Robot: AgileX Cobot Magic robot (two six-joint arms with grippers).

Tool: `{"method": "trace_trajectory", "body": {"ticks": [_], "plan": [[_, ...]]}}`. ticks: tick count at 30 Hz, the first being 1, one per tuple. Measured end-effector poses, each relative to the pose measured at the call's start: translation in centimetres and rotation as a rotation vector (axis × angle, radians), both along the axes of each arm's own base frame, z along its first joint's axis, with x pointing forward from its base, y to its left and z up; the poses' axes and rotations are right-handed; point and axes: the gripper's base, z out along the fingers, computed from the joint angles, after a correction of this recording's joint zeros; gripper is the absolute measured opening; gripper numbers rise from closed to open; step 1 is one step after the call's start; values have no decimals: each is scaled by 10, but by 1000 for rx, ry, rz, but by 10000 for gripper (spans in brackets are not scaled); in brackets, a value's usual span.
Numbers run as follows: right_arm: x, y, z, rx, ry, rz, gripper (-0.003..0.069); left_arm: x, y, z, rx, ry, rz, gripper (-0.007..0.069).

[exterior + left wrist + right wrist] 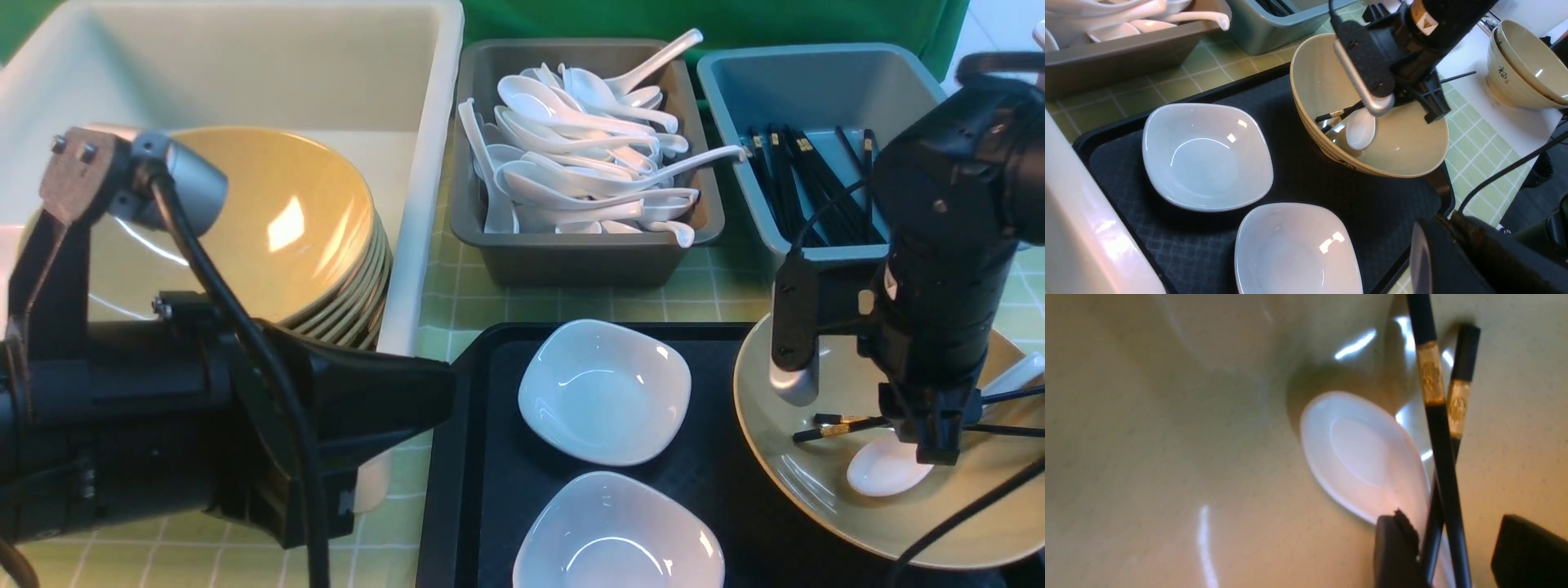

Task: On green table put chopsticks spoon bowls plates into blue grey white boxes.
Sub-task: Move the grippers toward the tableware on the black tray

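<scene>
While two plates (604, 392) lie nearby, two chopsticks (1443, 465) seemingly overlap one spoon (1363, 457).

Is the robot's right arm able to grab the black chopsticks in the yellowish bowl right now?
Probably yes. The right gripper is down inside the bowl with its jaws open on either side of the chopsticks. Nothing covers them; only the white spoon lies underneath.
</scene>
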Motion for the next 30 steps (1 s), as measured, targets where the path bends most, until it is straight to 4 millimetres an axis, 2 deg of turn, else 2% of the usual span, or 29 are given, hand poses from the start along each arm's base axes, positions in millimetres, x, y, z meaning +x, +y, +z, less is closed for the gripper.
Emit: {"method": "trace_trajectory", "body": {"ticks": [7,11,12,13,14,18,20,24,26,28,29,30], "plan": [[13,-10,-20,-27,22,-19,322,-1,0,-1,4,8,-8,-1],[17,-21,-23,-27,35,-55,242,-2,0,-1,10,18,-17,-1],[18,-24,-23,-9,44,-62,170,-2,0,-2,11,18,-18,-1],[18,-24,-23,-9,44,-62,160,-2,0,-2,11,18,-18,-1],[18,-25,-22,6,53,-67,88,-2,0,-2,12,19,-20,-1],[16,-23,-21,35,81,-62,71,-2,0,-2,14,19,-21,-1],[17,-19,-16,68,102,-67,71,-2,0,-2,14,19,-21,-1],[23,-10,10,136,122,-81,71,-2,0,-2,17,16,-21,-1],[32,-5,31,182,57,-81,71,-2,0,-2,15,13,-18,-1],[36,-4,41,205,22,-84,71,-1,0,-1,13,10,-15,-1],[44,-1,60,269,-37,-103,71,-1,0,-1,9,2,-7,-1],[47,-1,69,299,-63,-117,71,0,0,0,5,-3,-2,-1]]}}
